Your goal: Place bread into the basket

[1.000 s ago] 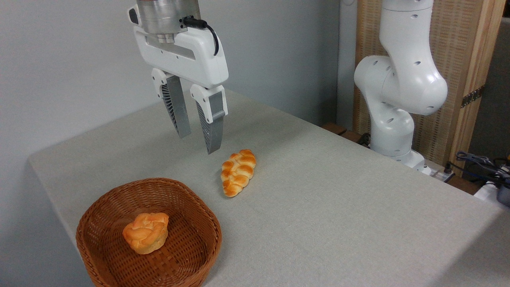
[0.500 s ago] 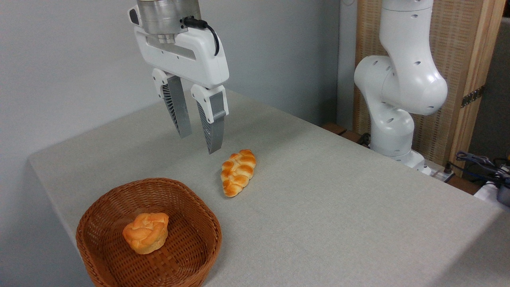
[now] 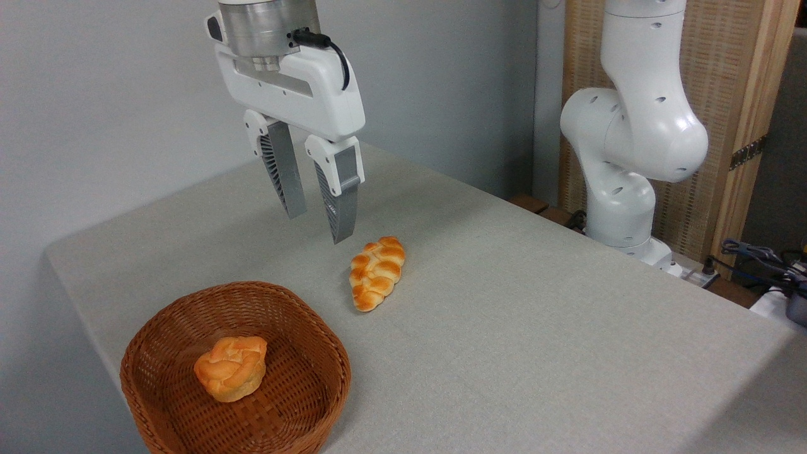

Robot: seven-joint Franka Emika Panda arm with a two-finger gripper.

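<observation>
The grey cloth-covered table (image 3: 536, 328) holds everything unchanged. The white two-finger gripper (image 3: 318, 227) hangs above the table, fingers apart, empty. The reddish-brown wicker basket (image 3: 328, 353) holds a round orange bun (image 3: 231, 367); the golden braided loaf (image 3: 376, 273) lies on the table beside it.

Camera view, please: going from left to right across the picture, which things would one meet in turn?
Small round bun lying in the basket → gripper, jaws apart, above the table → braided bread → the arm's white base column at the far right.
</observation>
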